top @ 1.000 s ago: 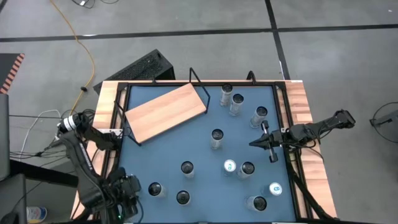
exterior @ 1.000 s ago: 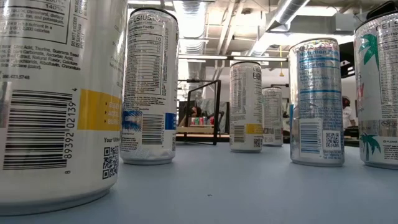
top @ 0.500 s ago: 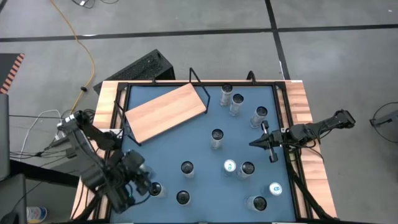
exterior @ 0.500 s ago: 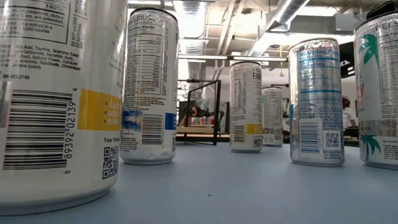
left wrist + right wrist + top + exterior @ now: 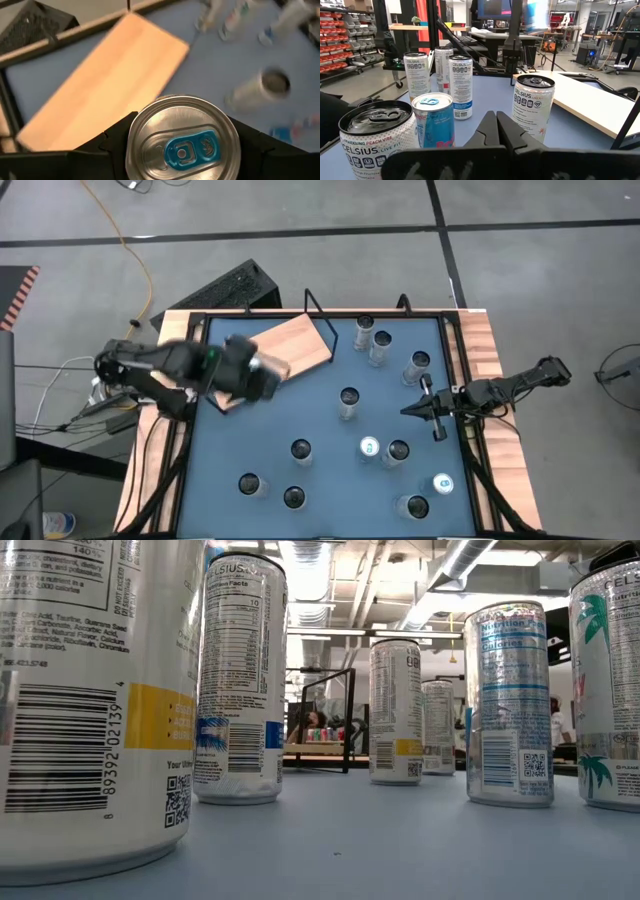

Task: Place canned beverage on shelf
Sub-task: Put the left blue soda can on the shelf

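Shelf (image 5: 290, 345) edge under can-holding left pincer (image 5: 262, 377)

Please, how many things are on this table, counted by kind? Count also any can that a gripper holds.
standing cans on the blue table: 11
held can in the left gripper: 1
shelf: 1
Total: 13

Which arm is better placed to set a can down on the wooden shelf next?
Left. The left gripper already grips a can and hovers over the shelf. The right gripper is shut, empty, at the table's right edge.
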Controlling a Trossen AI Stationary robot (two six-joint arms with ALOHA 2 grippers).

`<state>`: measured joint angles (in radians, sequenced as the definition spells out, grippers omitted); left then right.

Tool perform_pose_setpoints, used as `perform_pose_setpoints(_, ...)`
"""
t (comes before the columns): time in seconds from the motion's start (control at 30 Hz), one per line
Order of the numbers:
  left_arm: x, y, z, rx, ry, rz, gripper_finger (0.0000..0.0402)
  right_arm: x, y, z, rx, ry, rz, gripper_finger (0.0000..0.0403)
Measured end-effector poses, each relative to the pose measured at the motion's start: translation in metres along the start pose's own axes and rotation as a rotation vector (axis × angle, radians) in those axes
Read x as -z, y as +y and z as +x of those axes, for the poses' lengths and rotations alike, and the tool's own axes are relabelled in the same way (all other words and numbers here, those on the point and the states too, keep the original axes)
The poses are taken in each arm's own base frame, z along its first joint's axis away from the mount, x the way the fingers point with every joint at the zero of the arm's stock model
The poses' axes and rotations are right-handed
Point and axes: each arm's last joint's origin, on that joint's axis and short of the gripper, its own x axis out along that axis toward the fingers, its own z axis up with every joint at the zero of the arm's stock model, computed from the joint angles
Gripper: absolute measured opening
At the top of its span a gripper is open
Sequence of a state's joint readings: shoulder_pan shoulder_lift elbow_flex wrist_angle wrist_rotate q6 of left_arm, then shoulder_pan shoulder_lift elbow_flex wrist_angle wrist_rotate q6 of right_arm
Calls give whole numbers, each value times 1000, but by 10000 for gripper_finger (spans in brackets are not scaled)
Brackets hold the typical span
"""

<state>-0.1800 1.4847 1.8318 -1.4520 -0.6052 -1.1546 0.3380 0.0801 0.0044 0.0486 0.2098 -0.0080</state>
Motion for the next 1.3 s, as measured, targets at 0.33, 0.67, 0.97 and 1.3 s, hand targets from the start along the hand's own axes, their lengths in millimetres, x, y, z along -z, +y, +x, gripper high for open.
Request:
perform_pose_setpoints(0.33,-85,37,61,11,-20,-143,214,0,0,0,0,0,0,0)
perform_pose_setpoints(0.67,-128,69,120,-115,-62,-281,214,0,0,0,0,0,0,0)
perform_pose_setpoints(0.97,-134,71,193,-195,16,-304,214,0,0,0,0,-1,0,0)
perform_pose_setpoints(1.3,-135,81,240,-276,40,-339,214,0,0,0,0,-1,0,0)
